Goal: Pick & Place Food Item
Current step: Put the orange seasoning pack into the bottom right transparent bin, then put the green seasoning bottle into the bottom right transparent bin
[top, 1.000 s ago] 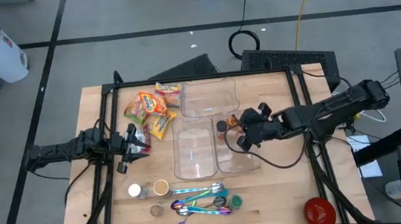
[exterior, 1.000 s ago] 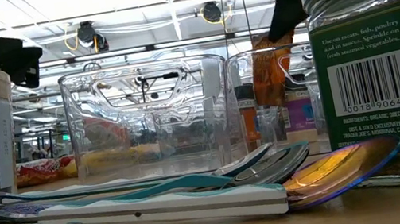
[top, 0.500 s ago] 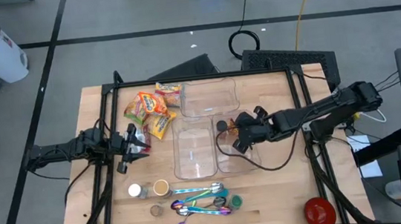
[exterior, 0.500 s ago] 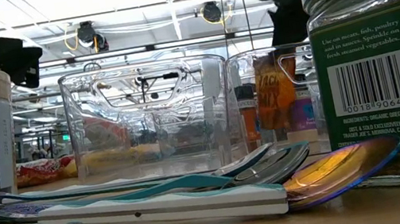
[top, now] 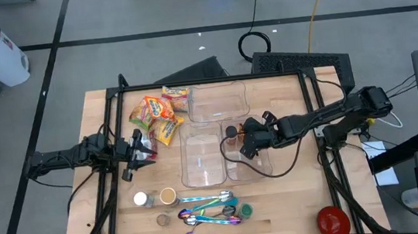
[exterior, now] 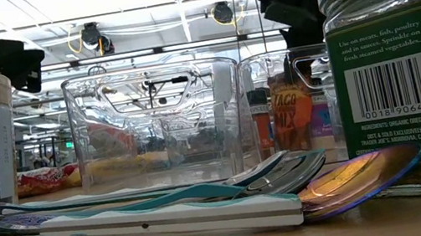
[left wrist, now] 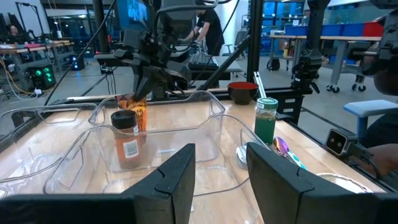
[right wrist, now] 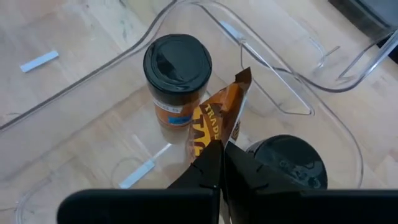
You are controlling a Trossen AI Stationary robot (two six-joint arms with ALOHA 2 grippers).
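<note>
Over the table (top: pixel 296 201), seen from above, the right claw (top: pixel 245 146) reaches into the right-hand bin (top: pixel 265 169), beside a brown jar (top: pixel 231 132); the left claw (top: pixel 136 152) waits at the left edge by the snack bags (top: pixel 158 116). From table height, an orange packet (exterior: pixel 288 116) hangs low inside that bin, its lower end near the floor. The left wrist view adds depth: packet (left wrist: pixel 130 104) just behind the jar (left wrist: pixel 126 140), left fingers (left wrist: pixel 177 180) spread apart, empty. The right wrist view alone shows the pinch: fingertips (right wrist: pixel 211 163) closed on the packet's (right wrist: pixel 217 115) edge, with a second dark lid (right wrist: pixel 286 163) close by. Best to lower straight between the jars, then release without tipping either.
</note>
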